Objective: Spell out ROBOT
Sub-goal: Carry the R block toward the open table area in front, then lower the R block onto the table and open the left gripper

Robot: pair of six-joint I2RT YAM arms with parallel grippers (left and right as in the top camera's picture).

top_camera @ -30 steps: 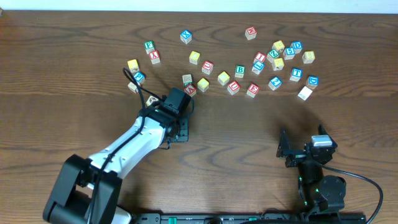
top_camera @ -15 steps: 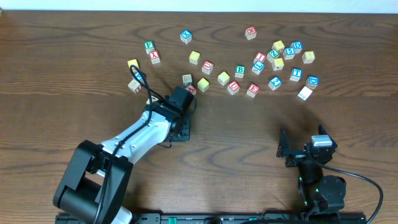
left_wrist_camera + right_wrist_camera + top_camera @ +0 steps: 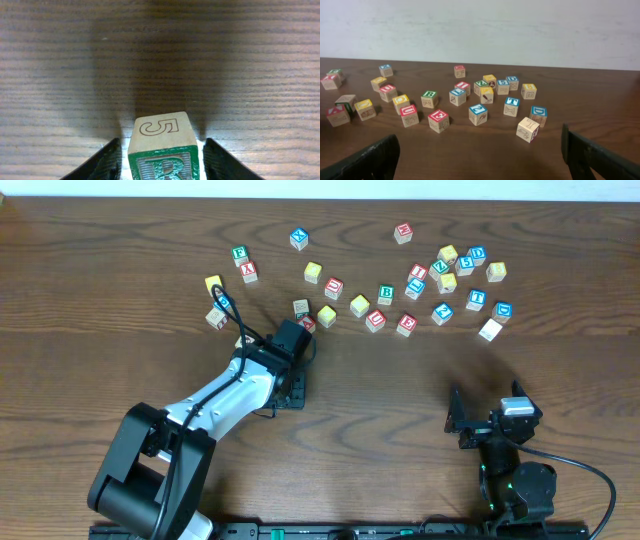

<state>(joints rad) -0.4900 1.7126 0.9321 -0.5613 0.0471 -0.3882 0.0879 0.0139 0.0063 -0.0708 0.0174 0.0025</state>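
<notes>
Cube (image 3: 161, 131) marked 5, perhaps R, sits within left hand (image 3: 162, 159).

The counter (image 3: 75, 60) is dark brown wood with a fine horizontal grain. At six o'clock in my left wrist view, the R cube (image 3: 162, 150) shows a glossy green frame on pale wood, and its top bears an outlined 5. My left gripper (image 3: 161, 144) has black fingers (image 3: 105, 160). From my right wrist, the B cube (image 3: 429, 98) is green-topped, the T cube (image 3: 511, 106) is blue, a yellow-topped cube (image 3: 364, 108) sits at nine o'clock, and a red-topped cube (image 3: 438, 120) is there too.
</notes>
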